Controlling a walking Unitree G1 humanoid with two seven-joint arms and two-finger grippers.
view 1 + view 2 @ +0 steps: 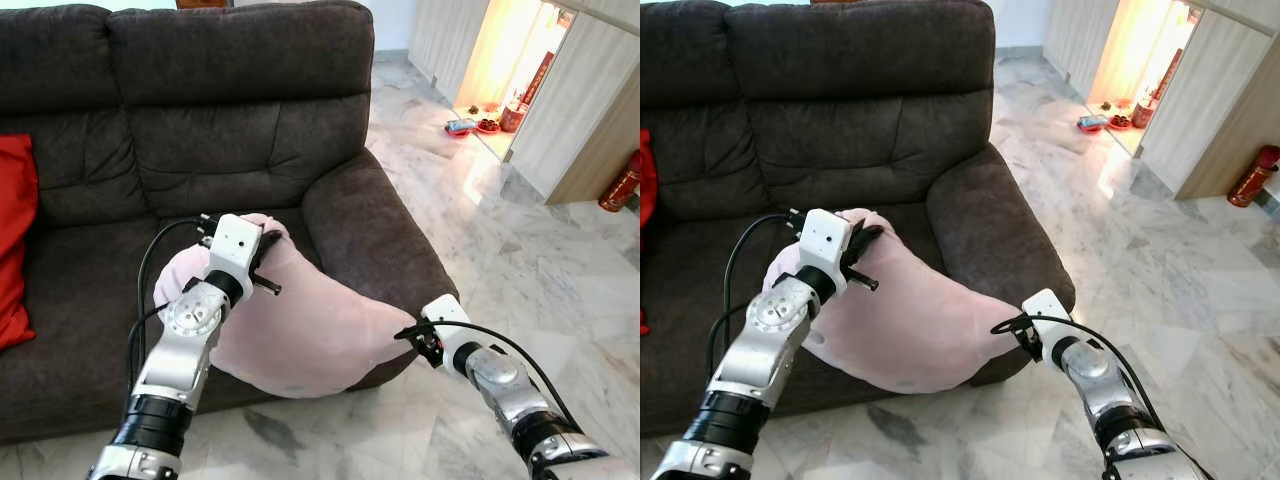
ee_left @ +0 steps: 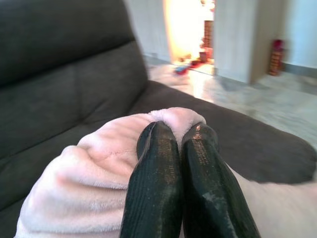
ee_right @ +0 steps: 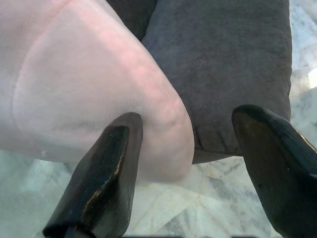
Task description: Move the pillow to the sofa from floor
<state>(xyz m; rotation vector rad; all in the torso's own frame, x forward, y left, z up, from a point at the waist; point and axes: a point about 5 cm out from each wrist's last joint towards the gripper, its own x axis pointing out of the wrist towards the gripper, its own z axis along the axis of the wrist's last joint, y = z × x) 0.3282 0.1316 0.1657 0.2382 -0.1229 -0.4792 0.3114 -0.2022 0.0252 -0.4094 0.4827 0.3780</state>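
Note:
A pale pink pillow lies across the front of the dark brown sofa seat, its lower edge hanging over the seat front above the floor. My left gripper is shut on the pillow's upper corner; in the left wrist view the fingers pinch the plush fabric. My right gripper is at the pillow's lower right corner, beside the sofa's right armrest. It is open, and the pillow's corner bulges between its two fingers.
A red cushion leans at the sofa's left end. Marble floor stretches to the right. A lit doorway with small items is at the far right, and a red fire extinguisher stands by the wall.

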